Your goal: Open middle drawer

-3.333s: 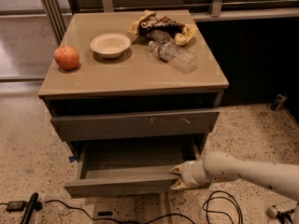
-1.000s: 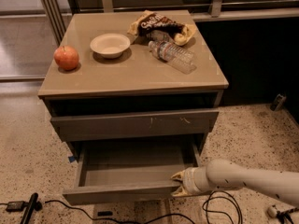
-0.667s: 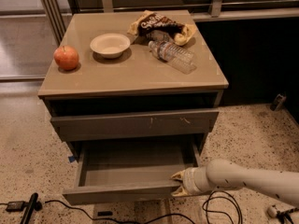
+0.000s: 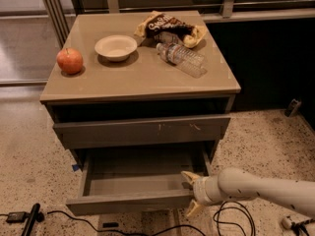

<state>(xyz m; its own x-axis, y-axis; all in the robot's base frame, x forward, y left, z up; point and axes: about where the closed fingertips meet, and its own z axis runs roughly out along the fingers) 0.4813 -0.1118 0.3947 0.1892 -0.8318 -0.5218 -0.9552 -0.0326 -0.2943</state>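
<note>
The middle drawer [image 4: 133,200] stands pulled out below the scratched upper front [image 4: 142,129]; its smooth grey inside shows and holds nothing. My gripper [image 4: 191,193] is at the right end of the drawer's front panel. One pale finger [image 4: 189,177] reaches inside over the panel's top edge. The other finger [image 4: 192,209] sits on the outer side, lower down. The panel is between them. My white arm [image 4: 261,187] comes in from the lower right.
On the cabinet top [image 4: 142,77] lie an apple [image 4: 69,60], a small bowl [image 4: 115,47], a chip bag [image 4: 170,27] and a plastic bottle [image 4: 181,59]. Black cables [image 4: 118,227] trail on the speckled floor in front. A dark wall is to the right.
Since the oldest frame the gripper has moved toward the camera and the drawer has come further out with it. Over the last second the gripper's fingers opened wide.
</note>
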